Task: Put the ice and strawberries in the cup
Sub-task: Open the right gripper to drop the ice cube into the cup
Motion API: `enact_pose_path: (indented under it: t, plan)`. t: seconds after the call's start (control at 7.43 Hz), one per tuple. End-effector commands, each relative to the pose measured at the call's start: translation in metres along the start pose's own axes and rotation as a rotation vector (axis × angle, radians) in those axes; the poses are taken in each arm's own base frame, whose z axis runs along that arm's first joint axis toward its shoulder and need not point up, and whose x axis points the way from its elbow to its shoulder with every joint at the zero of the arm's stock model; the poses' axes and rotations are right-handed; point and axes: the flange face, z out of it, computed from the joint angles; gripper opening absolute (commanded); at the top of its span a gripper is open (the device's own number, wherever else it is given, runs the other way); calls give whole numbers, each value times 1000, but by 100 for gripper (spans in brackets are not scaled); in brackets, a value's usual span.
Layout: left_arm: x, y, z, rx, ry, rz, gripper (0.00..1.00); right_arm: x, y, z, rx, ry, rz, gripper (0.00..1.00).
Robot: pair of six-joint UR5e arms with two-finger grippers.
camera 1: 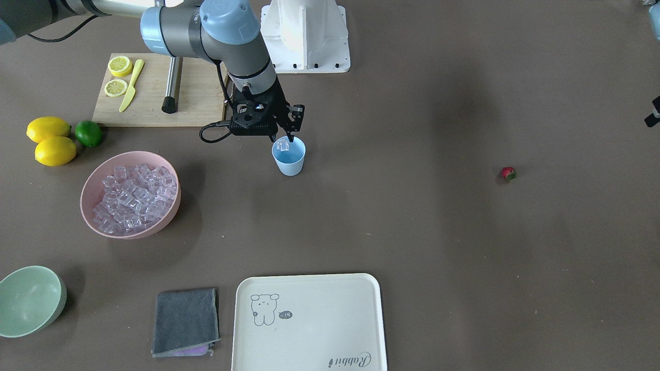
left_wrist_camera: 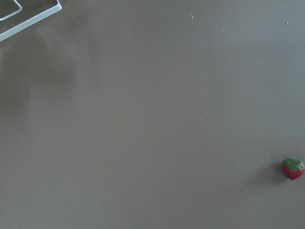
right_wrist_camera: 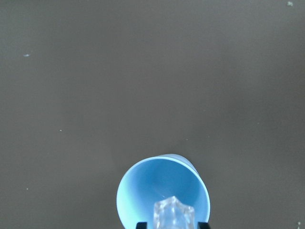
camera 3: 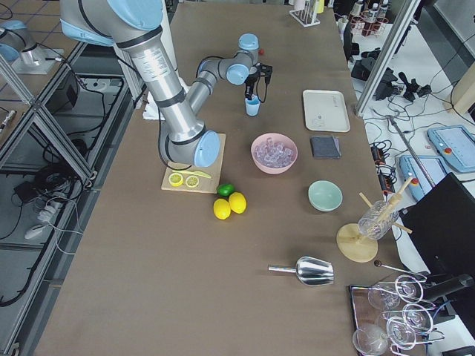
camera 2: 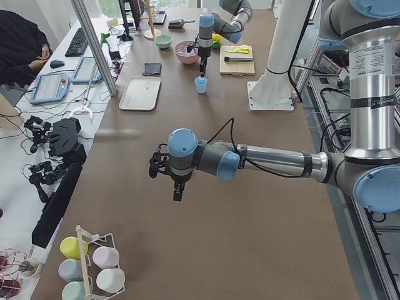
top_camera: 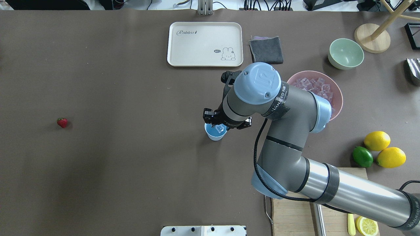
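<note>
The right gripper [camera 1: 282, 138] was letting go of one clear, glassy ice cube [right_wrist_camera: 174, 211], just over the mouth of the small light-blue plastic cup [right_wrist_camera: 143, 191], which looked otherwise empty. The wide pink bowl [top_camera: 338, 98] heaped with ice sat near the cup. The tiny red strawberry [top_camera: 62, 122] lay well apart from the cup, as did the left gripper [camera 2: 177, 194], whose jaws I could not judge. The task seemed barely begun.

Tray [top_camera: 203, 41] carries "Rabbit" in script at one corner, and beside its bunny drawing [top_camera: 227, 54] a small speech bubble reads "hi". On the right arm [top_camera: 295, 108], the blue cap shows a UR logo. The band lettering looks like "WANJEED", only partly legible.
</note>
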Motion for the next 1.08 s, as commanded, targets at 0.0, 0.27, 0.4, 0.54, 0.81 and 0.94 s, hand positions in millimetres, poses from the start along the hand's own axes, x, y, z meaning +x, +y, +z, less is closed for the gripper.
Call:
enact_pose_path:
  t: [0.0, 0.27, 0.4, 0.54, 0.81, 0.94]
  plan:
    - [1, 0, 1, -7, 26, -4, 98, -1, -2, 3, 5, 7, 4, 94]
    - [0, 1, 3, -12, 31, -11, 98, 23, -51, -25, 2, 12, 50, 85]
    - [-1, 2, 3, -13, 31, -12, 98, 47, -86, -45, 2, 31, 15, 85]
    - [-2, 2, 2, -11, 31, -14, 98, 78, -114, -53, 14, 72, -53, 85]
    - [-6, 7, -9, 9, 28, -25, 98, 138, -155, -64, 37, 130, -185, 83]
    - [-6, 7, -10, 13, 28, -23, 98, 159, -175, -66, 36, 164, -281, 81]
